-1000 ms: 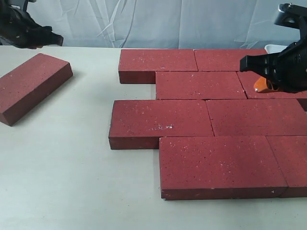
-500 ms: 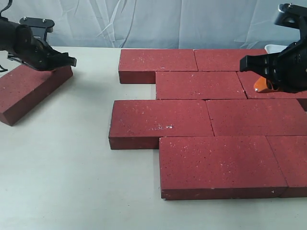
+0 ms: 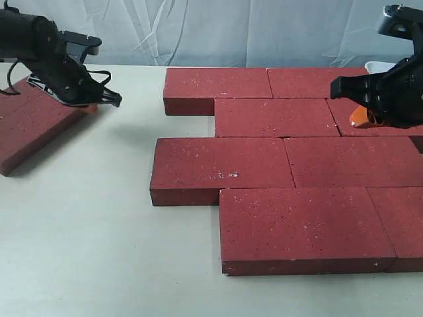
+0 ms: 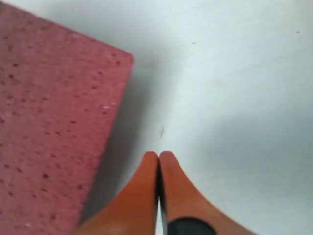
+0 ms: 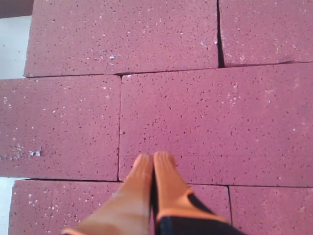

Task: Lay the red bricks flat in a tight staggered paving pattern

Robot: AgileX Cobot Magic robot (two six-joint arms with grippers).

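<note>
Gritty, pale-specked rectangular red bricks (image 3: 218,162); left hand (image 4: 158,155) and right hand (image 5: 153,158) pinched together, empty.

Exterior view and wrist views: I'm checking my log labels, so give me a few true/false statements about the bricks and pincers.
1. The left pincer is shut. True.
2. The left pincer grips the loose brick. False: its closed tips are beside that brick, over the bare table.
3. The right pincer is open. False: it is shut, above the paved bricks.
4. The loose brick lies apart from the paved bricks. True.
</note>
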